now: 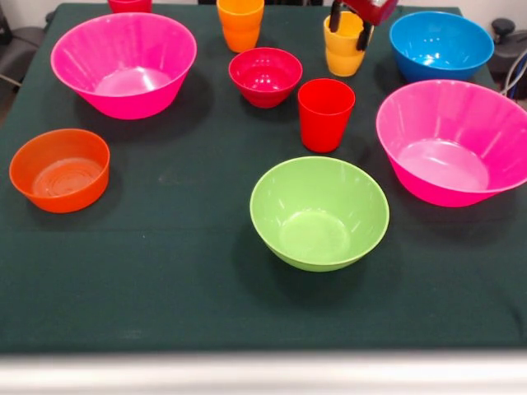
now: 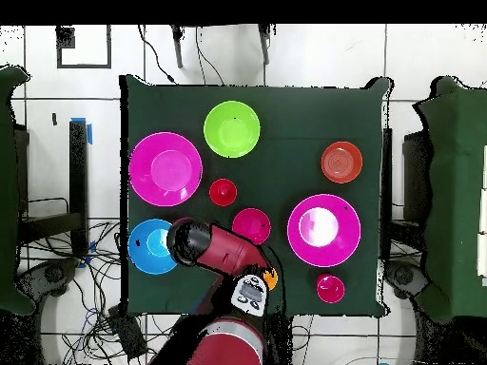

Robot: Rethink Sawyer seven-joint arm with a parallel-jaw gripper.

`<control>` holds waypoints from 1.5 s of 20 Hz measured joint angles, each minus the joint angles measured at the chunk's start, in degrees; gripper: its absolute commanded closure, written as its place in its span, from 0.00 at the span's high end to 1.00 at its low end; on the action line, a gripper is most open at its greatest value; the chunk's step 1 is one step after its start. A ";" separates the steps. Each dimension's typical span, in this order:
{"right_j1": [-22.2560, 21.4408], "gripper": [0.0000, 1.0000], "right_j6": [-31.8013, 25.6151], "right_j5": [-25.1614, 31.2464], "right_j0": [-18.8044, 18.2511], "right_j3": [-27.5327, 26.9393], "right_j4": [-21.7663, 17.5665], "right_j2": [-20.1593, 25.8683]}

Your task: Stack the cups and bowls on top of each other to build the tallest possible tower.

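Note:
My gripper (image 1: 349,36) hangs at the table's far side, open, its fingers (image 1: 363,37) straddling the rim of the yellow cup (image 1: 343,56), which stands on the cloth. The orange cup (image 1: 240,25) stands left of it and the red cup (image 1: 325,113) in the middle. The lime-green bowl (image 1: 319,212) sits near the front, empty. The small crimson bowl (image 1: 265,76), orange bowl (image 1: 59,169), blue bowl (image 1: 440,45) and two hot-pink bowls (image 1: 123,62) (image 1: 457,140) stand apart. In the overhead view the arm (image 2: 214,249) hides the yellow cup.
A small red vessel (image 1: 129,4) stands at the far left edge of the dark green cloth (image 1: 165,280). In the overhead view cables and furniture (image 2: 19,190) surround the table.

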 measured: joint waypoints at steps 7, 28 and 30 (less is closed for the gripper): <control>-1.76 0.00 0.00 0.00 -0.82 0.31 -0.01 -0.11; -2.29 1.00 0.00 -1.51 -1.17 0.31 -0.01 -0.14; -2.27 1.00 0.00 -1.53 -1.28 0.31 -0.01 -0.22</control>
